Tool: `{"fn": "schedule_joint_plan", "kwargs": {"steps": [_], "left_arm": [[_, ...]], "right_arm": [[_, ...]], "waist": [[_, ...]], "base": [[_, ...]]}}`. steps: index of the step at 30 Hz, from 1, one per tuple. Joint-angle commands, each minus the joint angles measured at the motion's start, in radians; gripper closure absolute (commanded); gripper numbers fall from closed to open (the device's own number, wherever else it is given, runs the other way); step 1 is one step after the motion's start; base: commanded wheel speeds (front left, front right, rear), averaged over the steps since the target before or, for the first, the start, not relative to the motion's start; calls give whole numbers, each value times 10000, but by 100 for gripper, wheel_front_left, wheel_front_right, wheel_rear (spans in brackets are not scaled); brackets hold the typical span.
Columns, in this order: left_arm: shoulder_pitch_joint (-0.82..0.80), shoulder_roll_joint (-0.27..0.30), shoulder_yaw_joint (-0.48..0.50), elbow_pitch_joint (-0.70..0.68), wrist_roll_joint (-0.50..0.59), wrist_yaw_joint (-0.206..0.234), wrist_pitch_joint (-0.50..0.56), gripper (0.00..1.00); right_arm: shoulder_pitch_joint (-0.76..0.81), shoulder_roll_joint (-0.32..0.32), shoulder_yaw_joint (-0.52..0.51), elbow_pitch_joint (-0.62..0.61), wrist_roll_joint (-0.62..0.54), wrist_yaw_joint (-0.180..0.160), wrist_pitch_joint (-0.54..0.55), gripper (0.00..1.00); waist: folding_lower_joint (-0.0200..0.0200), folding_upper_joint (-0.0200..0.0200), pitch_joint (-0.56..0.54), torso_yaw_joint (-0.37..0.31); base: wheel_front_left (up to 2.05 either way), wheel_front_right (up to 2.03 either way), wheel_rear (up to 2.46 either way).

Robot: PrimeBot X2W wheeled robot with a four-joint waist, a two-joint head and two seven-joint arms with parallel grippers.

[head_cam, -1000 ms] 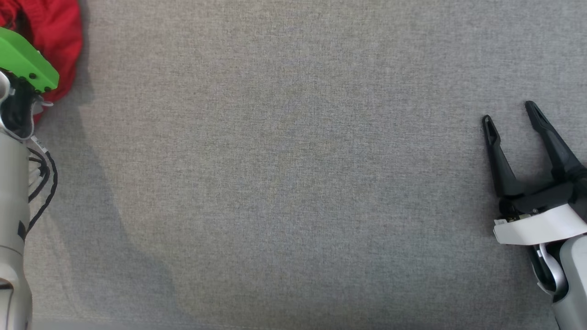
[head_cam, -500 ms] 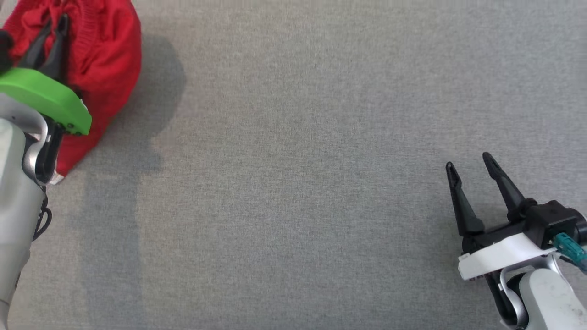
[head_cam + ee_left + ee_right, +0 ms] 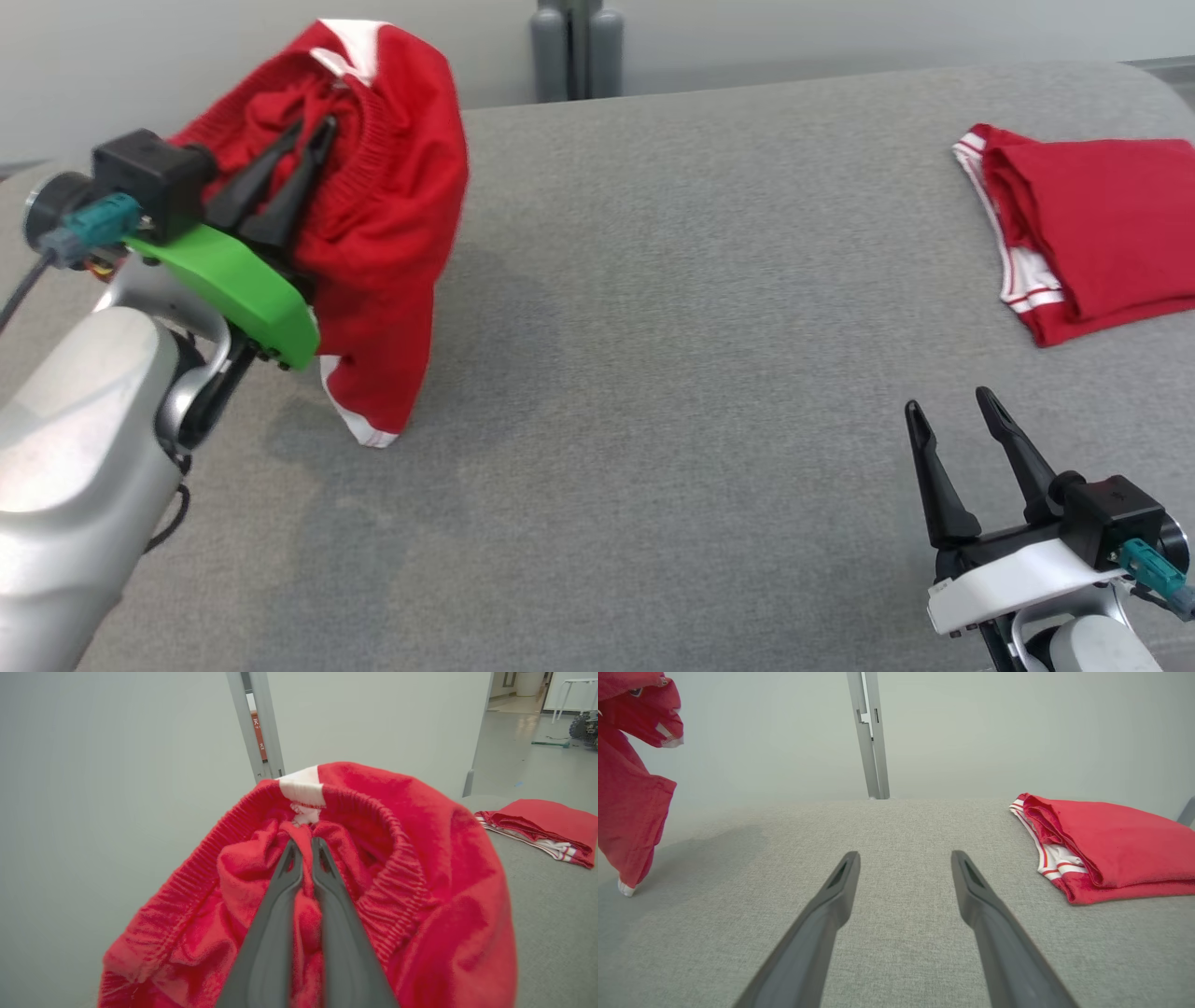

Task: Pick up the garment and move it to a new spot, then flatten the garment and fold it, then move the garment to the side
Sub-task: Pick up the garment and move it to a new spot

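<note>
Head camera has tilted up since half a second ago: the far table edge, wall and a folded shirt now show. How far the arms themselves moved cannot be separated from that shift.

Left gripper: jaws closed narrow on a pinch of the garment, taken inside the ribbed waist opening just below the white stripe. The garment hangs bunched from this one point at the table's far left. Its lowest white hem is at or just above the surface; contact cannot be confirmed. Judgement: the high, single-point hold lets the cloth drop free for carrying to a new spot. Flattening and folding are not yet done.

Right gripper: fingers spread wide, holding nothing, low over the near right of the table, well apart from the garment. Judgement: it is kept ready for a second hold.

Surface: grey woven cloth, the middle bare, with the folded shirt at the far right edge.

Room: a pale plain wall behind with a grey post; the left wrist view shows an opening onto a shiny floor.
</note>
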Motion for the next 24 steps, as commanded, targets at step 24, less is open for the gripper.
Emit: {"fn": "schedule_joint_plan", "kwargs": {"steps": [24], "left_arm": [[2150,-2309,-2939,1069,1956,307,-1127,100]], "right_arm": [[111,411,-116,-129,82,0,-6,0]], "waist": [[0,-1,-235,-1825]], "base": [[0,0,0]]}}
